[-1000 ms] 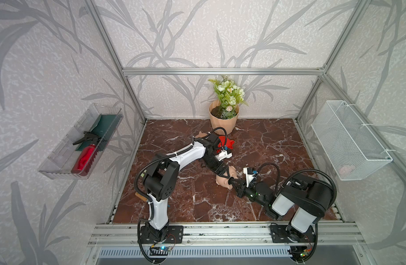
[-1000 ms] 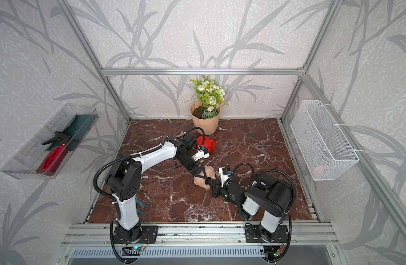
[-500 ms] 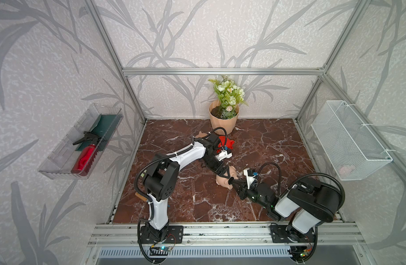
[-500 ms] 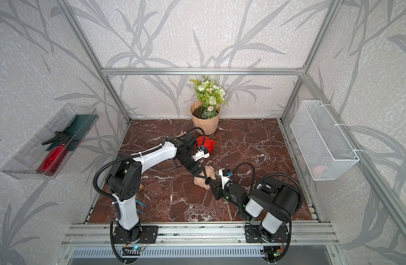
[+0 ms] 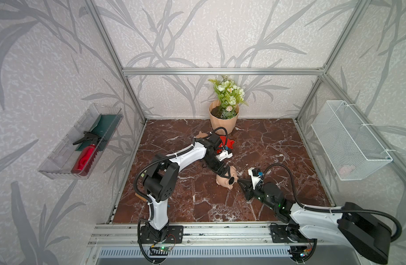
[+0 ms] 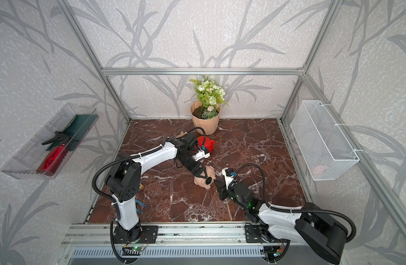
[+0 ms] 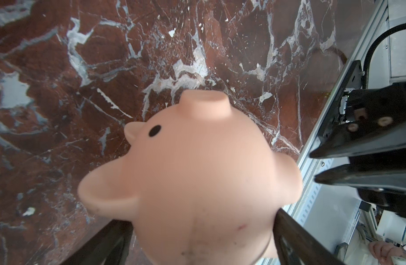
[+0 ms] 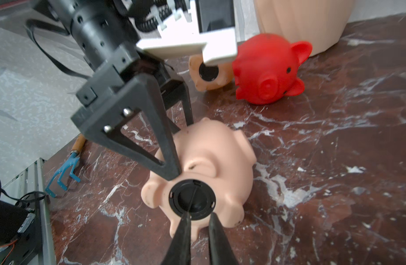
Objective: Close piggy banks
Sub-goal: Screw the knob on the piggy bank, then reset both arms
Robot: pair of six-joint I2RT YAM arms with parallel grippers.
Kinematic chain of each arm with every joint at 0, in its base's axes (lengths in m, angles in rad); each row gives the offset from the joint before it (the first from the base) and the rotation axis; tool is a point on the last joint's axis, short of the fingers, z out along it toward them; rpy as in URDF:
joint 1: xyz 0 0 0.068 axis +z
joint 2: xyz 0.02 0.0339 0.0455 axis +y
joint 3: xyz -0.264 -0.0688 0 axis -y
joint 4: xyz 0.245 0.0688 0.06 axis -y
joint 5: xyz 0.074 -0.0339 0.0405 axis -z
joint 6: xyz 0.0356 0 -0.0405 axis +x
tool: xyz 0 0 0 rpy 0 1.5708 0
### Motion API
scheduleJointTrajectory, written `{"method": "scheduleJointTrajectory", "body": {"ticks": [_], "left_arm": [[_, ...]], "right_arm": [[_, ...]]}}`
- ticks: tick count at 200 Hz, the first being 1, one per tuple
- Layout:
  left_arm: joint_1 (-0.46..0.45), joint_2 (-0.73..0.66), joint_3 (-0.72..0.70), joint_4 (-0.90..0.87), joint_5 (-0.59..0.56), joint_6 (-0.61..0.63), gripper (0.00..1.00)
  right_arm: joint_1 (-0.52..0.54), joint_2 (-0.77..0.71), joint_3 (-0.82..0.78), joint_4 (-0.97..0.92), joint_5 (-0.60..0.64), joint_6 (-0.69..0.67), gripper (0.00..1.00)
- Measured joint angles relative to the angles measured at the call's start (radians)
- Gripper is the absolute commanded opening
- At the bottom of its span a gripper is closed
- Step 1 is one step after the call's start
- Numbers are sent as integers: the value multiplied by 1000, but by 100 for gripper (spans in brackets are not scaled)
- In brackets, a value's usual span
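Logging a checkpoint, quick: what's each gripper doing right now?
Left gripper: jaws straddle the peach pig; gripping or not cannot be told.
Right gripper: slightly open, empty, tips at the black plug.

Top views high, looking down — wrist views close, sharing peach pig [image 7: 197, 179].

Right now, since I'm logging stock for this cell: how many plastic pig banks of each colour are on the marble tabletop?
Peach-tan plastic pig banks: 2
Red plastic pig bank: 1
Total: 3
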Motion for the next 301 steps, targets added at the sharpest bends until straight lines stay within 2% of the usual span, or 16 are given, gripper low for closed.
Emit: {"method": "scheduleJointTrajectory", "body": {"ticks": [24, 46, 103, 139, 162, 190, 216, 232, 268, 301], "left_arm": [[0, -16, -2, 11, -10, -11, 98], [0, -40, -2, 23, -15, -22, 99], [0, -80, -2, 27, -44, -37, 99], [10, -193, -49, 104, -140, -85, 99], [41, -341, -178, 247, -253, -150, 99], [90, -566, -433, 488, -511, -231, 99], [122, -775, -689, 723, -723, -257, 99], [142, -866, -812, 860, -849, -253, 99], [214, -922, -995, 1127, -1096, -210, 99], [317, -856, -1115, 1331, -1178, -182, 99]], "right_arm": [[0, -162, 13, -135, 50, -14, 19], [-1, -230, 13, -198, 71, -21, 20], [-5, -242, 79, -364, 98, -56, 25], [-23, -232, 119, -409, 121, -58, 31], [-46, -209, 151, -442, 135, -72, 37], [-122, -200, 222, -509, 153, -121, 52], [-281, -204, 300, -581, 144, -153, 61], [-394, -205, 336, -608, 124, -163, 71], [-589, -158, 348, -605, 96, -190, 100], [-682, -56, 321, -515, 100, -232, 99]]}}
